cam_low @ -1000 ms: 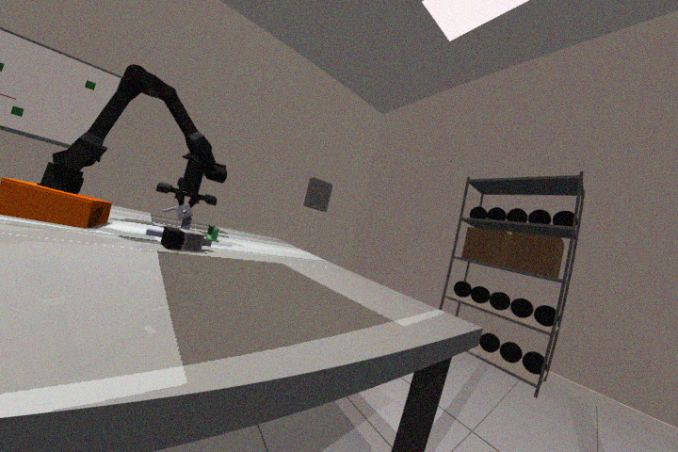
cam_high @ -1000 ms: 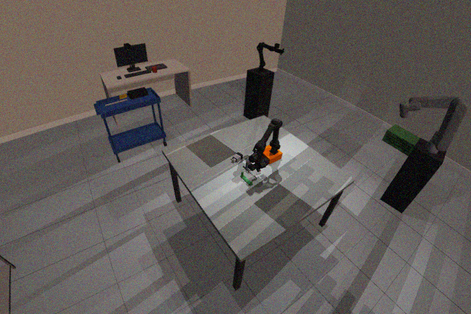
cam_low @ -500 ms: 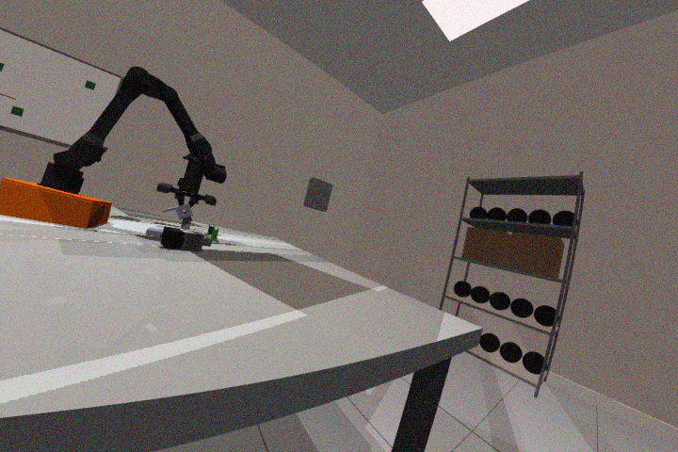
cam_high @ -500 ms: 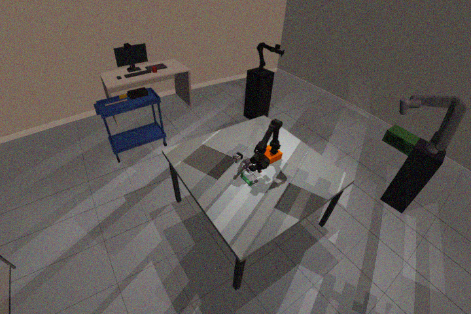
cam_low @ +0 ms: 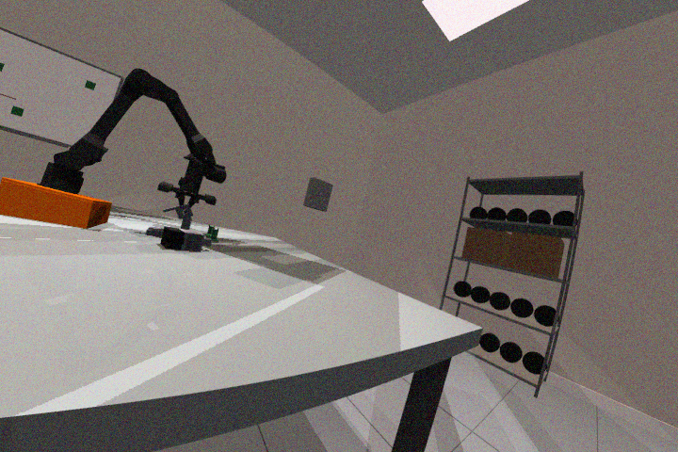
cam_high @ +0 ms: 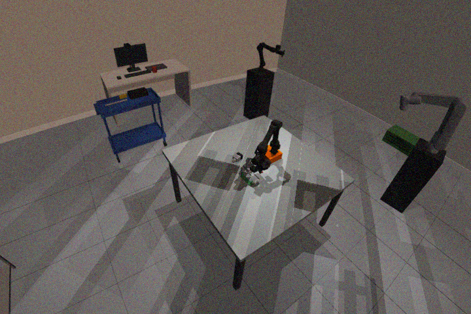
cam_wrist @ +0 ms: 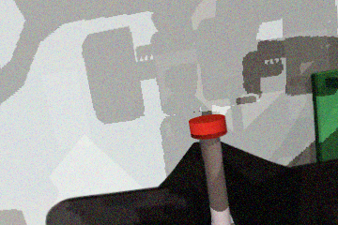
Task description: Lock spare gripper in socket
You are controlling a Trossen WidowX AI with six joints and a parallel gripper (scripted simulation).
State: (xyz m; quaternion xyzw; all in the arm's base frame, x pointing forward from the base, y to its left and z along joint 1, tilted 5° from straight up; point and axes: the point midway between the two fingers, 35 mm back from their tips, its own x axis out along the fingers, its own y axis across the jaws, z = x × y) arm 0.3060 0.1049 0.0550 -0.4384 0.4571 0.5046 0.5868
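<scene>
One red-capped lock pin (cam_wrist: 209,141) is pinched in the jaws at the wrist view's lower centre; keep it gripped firmly and clear of the green mount (cam_wrist: 332,112) at right.

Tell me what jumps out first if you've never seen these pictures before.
In the wrist view, the red-capped pin stands out, gripped in the gripper over the pale table, with a green block at the right edge. From the top and exterior views, the orange base under the black arm catches the eye near the table's middle.
</scene>
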